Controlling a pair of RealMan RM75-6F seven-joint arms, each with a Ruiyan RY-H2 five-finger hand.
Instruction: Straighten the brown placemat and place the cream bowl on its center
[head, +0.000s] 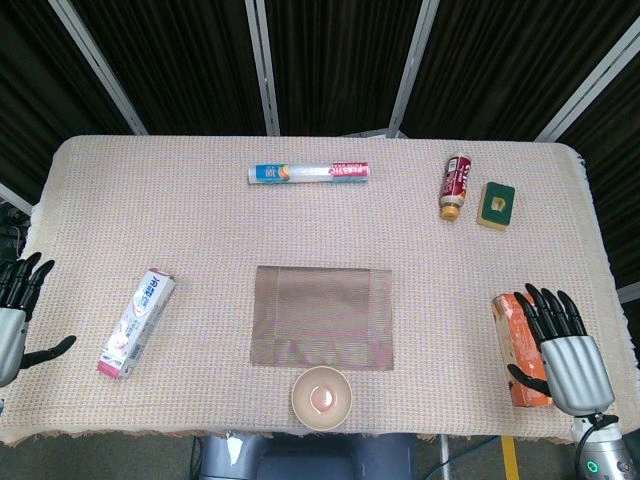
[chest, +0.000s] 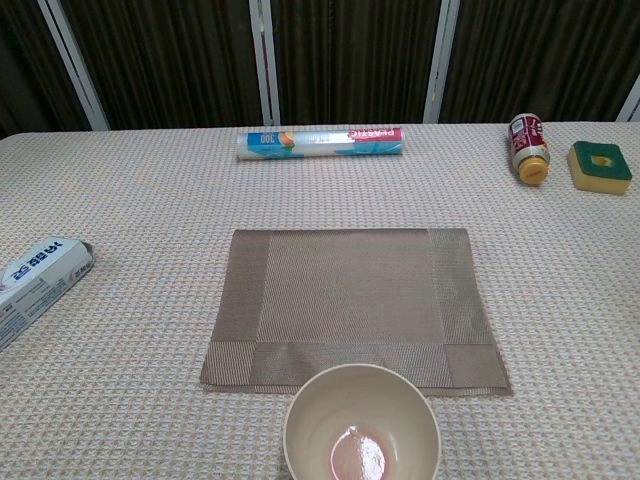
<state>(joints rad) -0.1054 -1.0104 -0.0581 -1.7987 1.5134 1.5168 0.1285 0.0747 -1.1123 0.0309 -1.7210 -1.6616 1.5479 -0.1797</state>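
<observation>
**Tabletop layout with one placemat, one bowl, and two idle hands**

One table (head: 100, 200), covered by a woven beige cloth, carries all items. One brown placemat (head: 322, 316) lies flat near the middle of the near half; it is rectangular, its long axis runs left to right, its edges look roughly parallel to the table edges, and a darker woven band frames a lighter centre. Two robot hands are visible in the head view only. The right hand (head: 565, 350) hovers with fingers extended and apart, above one orange box (head: 508, 325) at the near right; it does not grip the box. The left hand (head: 18, 305) hovers at the near left edge, fingers spread, holding nothing. One cling-film roll (head: 309, 173) lies at the far centre. One toothpaste box (head: 137, 323) lies angled at the left. One cream bowl (head: 321, 397), round, upright, with a pinkish sheen inside, stands just beside the placemat's near edge. One small bottle (head: 455, 185) and one green-and-yellow sponge (head: 496, 204) lie at the far right.
</observation>
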